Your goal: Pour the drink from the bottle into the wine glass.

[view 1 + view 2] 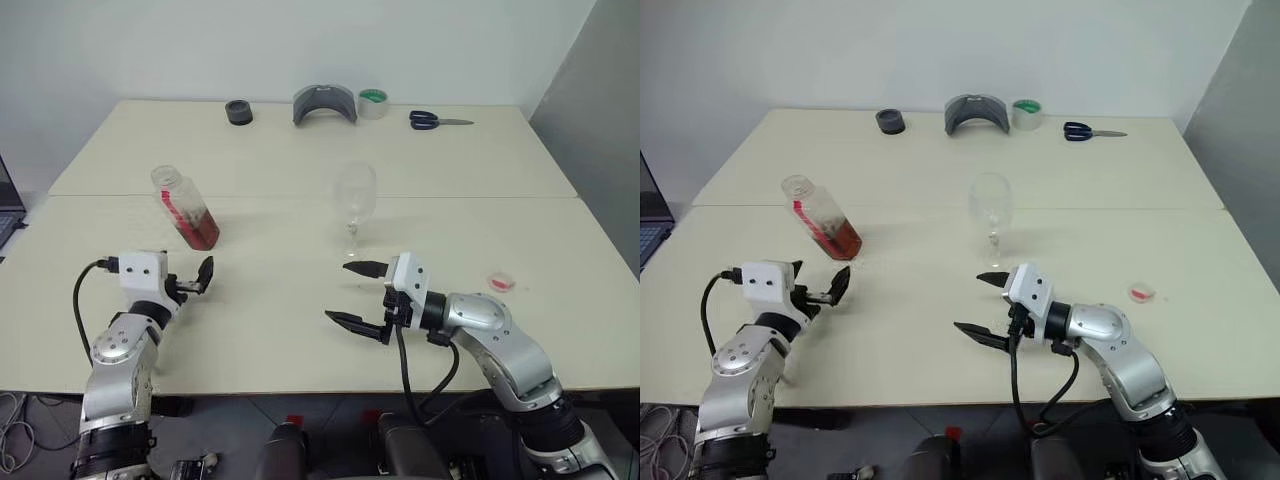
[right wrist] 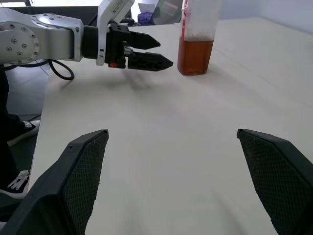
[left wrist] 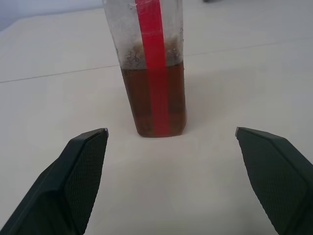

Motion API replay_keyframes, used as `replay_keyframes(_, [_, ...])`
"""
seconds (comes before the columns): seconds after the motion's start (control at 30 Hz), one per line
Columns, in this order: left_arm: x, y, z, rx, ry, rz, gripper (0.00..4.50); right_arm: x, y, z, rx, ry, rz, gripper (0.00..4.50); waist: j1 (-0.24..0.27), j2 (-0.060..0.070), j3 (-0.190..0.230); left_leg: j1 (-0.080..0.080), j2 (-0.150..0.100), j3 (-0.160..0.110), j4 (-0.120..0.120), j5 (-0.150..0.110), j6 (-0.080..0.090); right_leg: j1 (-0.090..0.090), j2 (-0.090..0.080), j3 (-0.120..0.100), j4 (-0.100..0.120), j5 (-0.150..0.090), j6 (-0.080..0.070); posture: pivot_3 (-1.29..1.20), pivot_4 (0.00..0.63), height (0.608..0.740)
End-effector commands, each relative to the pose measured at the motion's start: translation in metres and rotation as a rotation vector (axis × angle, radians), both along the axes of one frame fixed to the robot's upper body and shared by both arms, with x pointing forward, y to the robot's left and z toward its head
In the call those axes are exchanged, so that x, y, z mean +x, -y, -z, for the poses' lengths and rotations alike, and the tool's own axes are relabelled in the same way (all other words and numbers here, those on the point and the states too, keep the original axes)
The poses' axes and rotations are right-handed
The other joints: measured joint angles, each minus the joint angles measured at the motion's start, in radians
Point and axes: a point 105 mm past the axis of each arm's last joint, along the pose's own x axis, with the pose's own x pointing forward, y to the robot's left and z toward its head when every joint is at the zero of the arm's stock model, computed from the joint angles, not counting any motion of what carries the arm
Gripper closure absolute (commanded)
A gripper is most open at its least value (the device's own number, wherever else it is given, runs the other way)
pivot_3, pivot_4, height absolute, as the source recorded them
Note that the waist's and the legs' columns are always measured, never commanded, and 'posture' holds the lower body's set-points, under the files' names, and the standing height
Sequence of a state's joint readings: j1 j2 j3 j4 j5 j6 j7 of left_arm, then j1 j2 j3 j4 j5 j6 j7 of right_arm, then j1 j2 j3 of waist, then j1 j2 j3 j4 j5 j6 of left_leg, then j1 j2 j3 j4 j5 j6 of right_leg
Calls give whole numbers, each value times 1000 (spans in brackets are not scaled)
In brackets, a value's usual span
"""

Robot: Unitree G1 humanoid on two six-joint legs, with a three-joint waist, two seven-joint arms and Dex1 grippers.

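Observation:
The bottle [image 1: 185, 207] stands upright on the table at the left, its mouth uncapped and a red label strip down its side. The reddish-brown drink [image 3: 154, 107] fills its lower part. My left gripper [image 1: 195, 280] is open just in front of the bottle, pointing at it without touching; its fingers [image 3: 83, 166] flank the bottle's base in the left wrist view. The wine glass [image 1: 354, 195] stands upright mid-table, its bowl clear. My right gripper [image 1: 337, 291] hangs open in front of the glass, pointing left, with nothing between its fingers.
A small red-and-white cap [image 1: 500, 282] lies on the table at the right. Along the far edge sit a black roll [image 1: 238, 112], a grey curved object [image 1: 325, 104], a green-cored tape roll [image 1: 372, 103] and scissors [image 1: 435, 121]. A laptop [image 1: 5, 205] is at the left edge.

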State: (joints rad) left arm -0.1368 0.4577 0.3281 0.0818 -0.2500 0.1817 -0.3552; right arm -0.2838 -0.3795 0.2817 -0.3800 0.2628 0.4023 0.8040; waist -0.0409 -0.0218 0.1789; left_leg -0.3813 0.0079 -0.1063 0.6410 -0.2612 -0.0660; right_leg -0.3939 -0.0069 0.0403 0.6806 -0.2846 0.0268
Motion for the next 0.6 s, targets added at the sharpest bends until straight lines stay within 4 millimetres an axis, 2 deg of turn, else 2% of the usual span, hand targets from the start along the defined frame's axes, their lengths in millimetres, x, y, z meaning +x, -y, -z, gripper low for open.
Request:
replay_keyframes(0.03, [6,-7,-18,16,59,10,0,-8,-7,-13,23,44,-43,23,0,0,0,0,0,0,0,0,0,0,0,0,0,0,0,0,150,740])
replay_keyframes(0.6, [44,-9,-36,9,83,35,0,-4,-7,-11,-2,60,-41,23,2,0,0,0,0,-1,0,0,0,0,0,-1,0,0,0,0,150,740])
